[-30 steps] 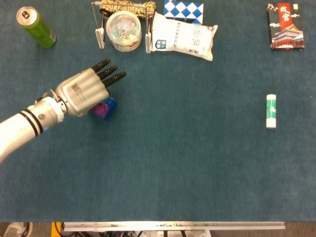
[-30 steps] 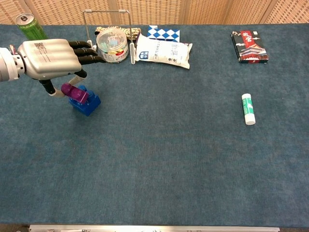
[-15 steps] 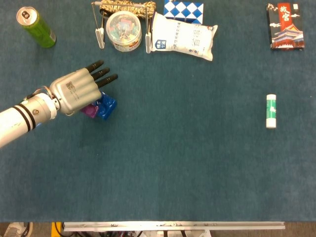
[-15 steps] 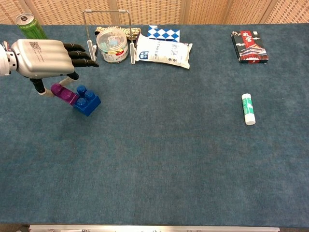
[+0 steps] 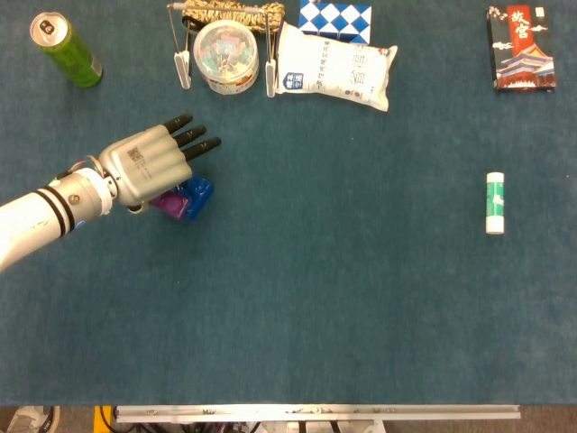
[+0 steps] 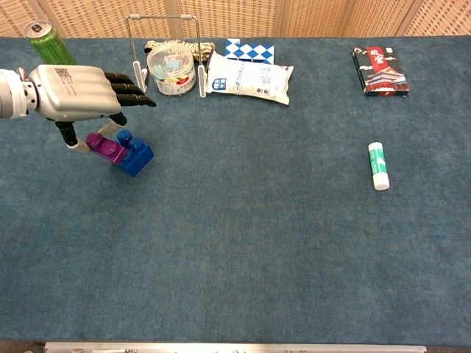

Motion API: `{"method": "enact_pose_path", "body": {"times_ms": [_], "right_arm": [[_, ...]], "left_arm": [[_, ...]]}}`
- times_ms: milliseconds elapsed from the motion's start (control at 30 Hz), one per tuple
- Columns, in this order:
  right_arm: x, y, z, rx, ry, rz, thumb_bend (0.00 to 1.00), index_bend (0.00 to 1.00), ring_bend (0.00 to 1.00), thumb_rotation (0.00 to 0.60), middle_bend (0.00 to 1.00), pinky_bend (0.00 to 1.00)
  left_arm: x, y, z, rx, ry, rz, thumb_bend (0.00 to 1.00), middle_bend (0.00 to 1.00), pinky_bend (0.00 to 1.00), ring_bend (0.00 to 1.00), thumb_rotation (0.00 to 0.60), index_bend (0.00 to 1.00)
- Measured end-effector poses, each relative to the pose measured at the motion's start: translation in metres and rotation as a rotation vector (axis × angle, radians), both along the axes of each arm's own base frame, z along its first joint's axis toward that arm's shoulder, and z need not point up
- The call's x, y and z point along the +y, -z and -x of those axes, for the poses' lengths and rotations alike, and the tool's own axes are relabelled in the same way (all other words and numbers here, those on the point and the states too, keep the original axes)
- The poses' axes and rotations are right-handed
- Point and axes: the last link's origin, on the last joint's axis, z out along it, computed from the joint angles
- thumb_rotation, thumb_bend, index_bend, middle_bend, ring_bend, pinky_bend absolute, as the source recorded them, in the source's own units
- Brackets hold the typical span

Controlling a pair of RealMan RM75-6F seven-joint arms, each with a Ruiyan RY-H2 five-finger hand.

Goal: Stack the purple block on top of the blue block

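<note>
Against blue block: purple block tilted, held by left robot hand.

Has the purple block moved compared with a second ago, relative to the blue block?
Yes. The small purple block, held in the left hand, has shifted left: it was over the blue studded block and now overlaps only its left edge.

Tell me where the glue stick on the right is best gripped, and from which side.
Grip the glue stick across its green middle, coming straight down from above. It lies flat on the table, its long axis running away from the robot, with both long sides free, so fingers would likely close from left and right.
</note>
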Motion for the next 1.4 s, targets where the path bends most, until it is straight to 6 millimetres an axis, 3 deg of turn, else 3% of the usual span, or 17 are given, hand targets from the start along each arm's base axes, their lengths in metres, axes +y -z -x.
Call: {"method": "enact_pose_path", "body": {"times_ms": [1400], "right_arm": [[0.000, -0.005, 0.004, -0.004, 0.015, 0.018, 0.00, 0.30, 0.15, 0.600, 0.28, 0.24]], "left_arm": [[0.013, 0.022, -0.004, 0.024, 0.021, 0.030, 0.20, 0.00, 0.07, 0.00, 0.600, 0.60]]}}
